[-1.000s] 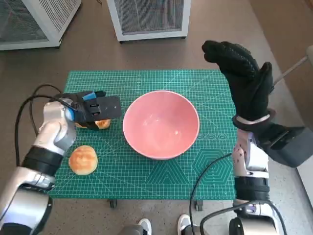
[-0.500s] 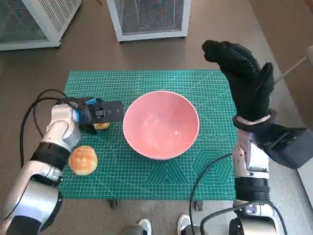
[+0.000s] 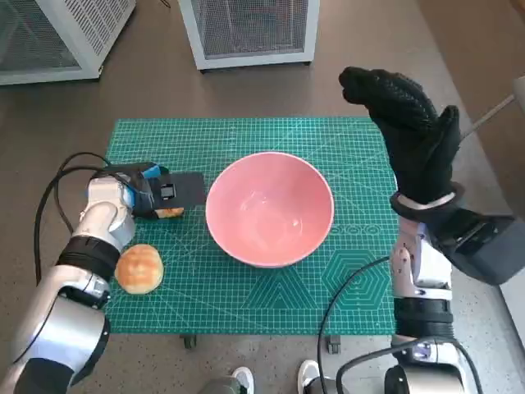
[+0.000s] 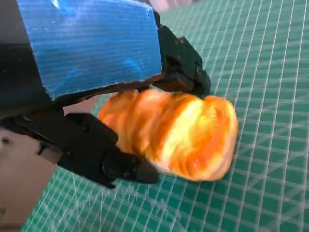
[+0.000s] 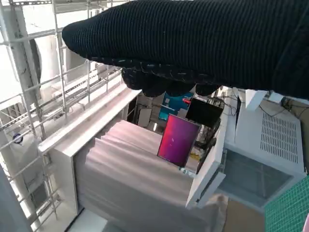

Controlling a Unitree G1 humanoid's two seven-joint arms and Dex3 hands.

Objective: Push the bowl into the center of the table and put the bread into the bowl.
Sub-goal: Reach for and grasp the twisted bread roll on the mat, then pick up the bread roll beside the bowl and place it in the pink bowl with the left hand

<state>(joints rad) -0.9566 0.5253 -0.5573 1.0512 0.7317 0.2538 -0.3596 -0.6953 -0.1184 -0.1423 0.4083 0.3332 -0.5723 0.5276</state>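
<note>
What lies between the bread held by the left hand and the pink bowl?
In the head view, only a bare strip of green mat separates the bread under the left hand from the pink bowl.

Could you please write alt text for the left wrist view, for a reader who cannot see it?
The left hand, black with blue tape over its back, closes around a golden-orange piece of bread, with black fingers on either side of it. Beneath them lies a green cutting mat printed with a white grid.
</note>
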